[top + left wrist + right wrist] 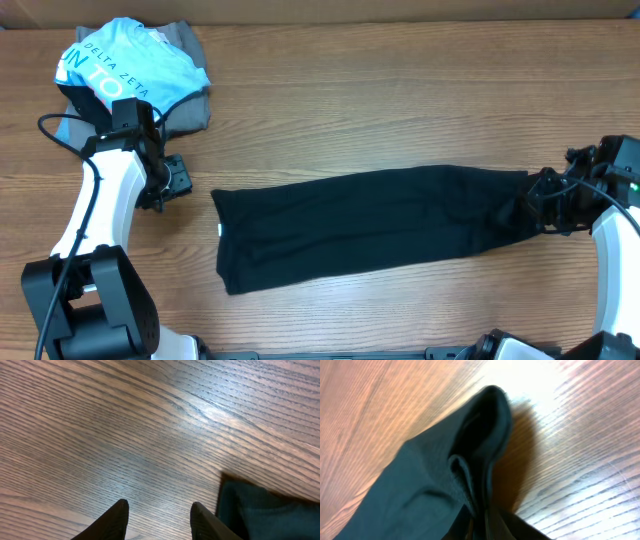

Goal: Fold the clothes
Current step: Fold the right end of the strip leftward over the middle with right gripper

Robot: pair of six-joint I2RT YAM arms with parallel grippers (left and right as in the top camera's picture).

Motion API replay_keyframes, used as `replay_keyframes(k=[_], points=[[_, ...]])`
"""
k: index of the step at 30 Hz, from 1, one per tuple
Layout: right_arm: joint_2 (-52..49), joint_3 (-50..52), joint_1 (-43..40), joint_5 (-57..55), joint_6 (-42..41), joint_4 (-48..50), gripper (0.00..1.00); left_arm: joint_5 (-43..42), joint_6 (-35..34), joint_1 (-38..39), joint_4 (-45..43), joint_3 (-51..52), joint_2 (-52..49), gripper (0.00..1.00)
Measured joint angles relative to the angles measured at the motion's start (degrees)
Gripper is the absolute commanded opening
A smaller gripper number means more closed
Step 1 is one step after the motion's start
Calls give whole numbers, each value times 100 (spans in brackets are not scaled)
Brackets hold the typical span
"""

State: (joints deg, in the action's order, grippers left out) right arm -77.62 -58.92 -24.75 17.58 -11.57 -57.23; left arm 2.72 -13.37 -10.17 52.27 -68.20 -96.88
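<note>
Of the clothes (380,225): spread flat on the counter (400,110) as one long black band, with the long axis running straight from the left jaws' side across to the right jaws. Pinched at one end by the right jaws (548,200), closed hard on a bunched fold, with the fabric gathered into a raised ridge just ahead of the fingertips in the right wrist view. Loose and square-cut at the other end, with a small white label (220,232) on that edge. Just beside that loose end, not touching it: the left jaws (159,510), about half apart and holding nothing, with only bare wood between and below them. From the left wrist view, a corner of the black cloth ahead and to the right of the fingertips, close but clear of both. Judged from this layout: one end secured, the other loose, and the left arm far nearer to it. Probably calls for the right jaws to carry their end leftward over the cloth, in a fold along the long axis, while the left jaws stay put. Farther out behind the left jaws, well apart from the work: a blue shirt (120,65) lying on a grey garment (190,105).
</note>
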Motion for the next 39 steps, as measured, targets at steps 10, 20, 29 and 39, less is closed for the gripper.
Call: replay_keyframes(k=[10,20,29,39], points=[[55,-184,1836,214,-201,-356,4,-59,0,0,0,0,0,43],[-243,-184,4269,4,-1366,267,4,-168,0,0,0,0,0,43],[-1305,-184,5390,149,-2118,1088,4,-208,0,0,7,0,0,43],[-1390,-184,5818,170,-2645,1497,4,-208,0,0,28,0,0,44]])
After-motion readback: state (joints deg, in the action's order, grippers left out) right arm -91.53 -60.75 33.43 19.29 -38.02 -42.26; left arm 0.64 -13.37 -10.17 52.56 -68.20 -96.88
